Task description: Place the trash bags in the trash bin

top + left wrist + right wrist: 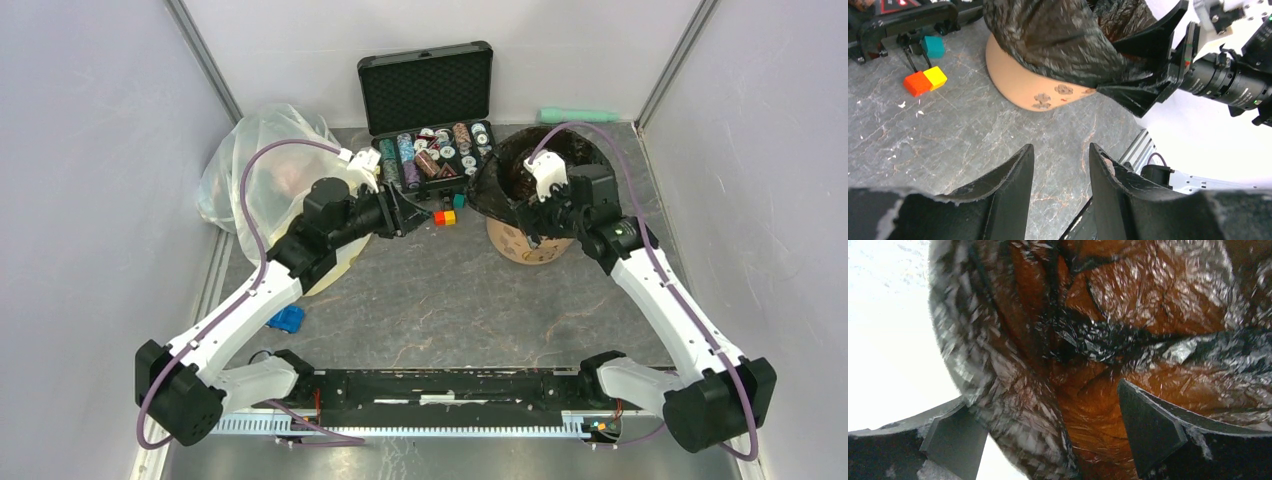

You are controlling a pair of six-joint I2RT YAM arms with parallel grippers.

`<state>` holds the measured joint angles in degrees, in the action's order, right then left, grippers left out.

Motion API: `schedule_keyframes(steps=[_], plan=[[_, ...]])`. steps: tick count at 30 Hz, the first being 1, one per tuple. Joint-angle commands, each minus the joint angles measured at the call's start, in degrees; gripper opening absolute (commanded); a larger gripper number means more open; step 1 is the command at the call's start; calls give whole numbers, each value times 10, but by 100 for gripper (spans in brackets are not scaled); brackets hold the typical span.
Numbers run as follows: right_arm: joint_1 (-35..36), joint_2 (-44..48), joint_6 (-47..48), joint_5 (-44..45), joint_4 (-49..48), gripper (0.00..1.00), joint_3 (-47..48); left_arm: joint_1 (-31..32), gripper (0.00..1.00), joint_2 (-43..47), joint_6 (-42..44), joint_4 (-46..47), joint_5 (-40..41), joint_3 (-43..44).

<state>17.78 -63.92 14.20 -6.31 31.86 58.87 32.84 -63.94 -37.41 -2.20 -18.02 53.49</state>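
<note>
Left gripper (1061, 149): fingers spread, holding nothing, high over the worktop (948, 135). Black trash bag (1058, 35): draped over the mouth and rim of the orange trash bin (1018, 82), lining its inside. Right gripper (1043, 395): fingers spread wide, straddling the bag-covered rim.

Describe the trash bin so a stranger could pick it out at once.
Find the open black chip case at the back. Right of it stands a round peach-orange bucket. It alone is round and orange, with a glossy black bag draped over its mouth.
</note>
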Motion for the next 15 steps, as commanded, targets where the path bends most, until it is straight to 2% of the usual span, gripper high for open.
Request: schedule_keyframes(steps=[1,6,10,15], plan=[[1,-11,-11,35,-44,98,-2,0,52,31,28,-19,8,-8],[1,-18,-19,59,-66,98,7,0,53,51,34,-37,22,-12],[1,-55,-21,60,-68,98,50,-1,54,55,36,-45,27,-12],[1,-79,-24,25,-27,98,151,-7,64,86,45,-91,91,-2]])
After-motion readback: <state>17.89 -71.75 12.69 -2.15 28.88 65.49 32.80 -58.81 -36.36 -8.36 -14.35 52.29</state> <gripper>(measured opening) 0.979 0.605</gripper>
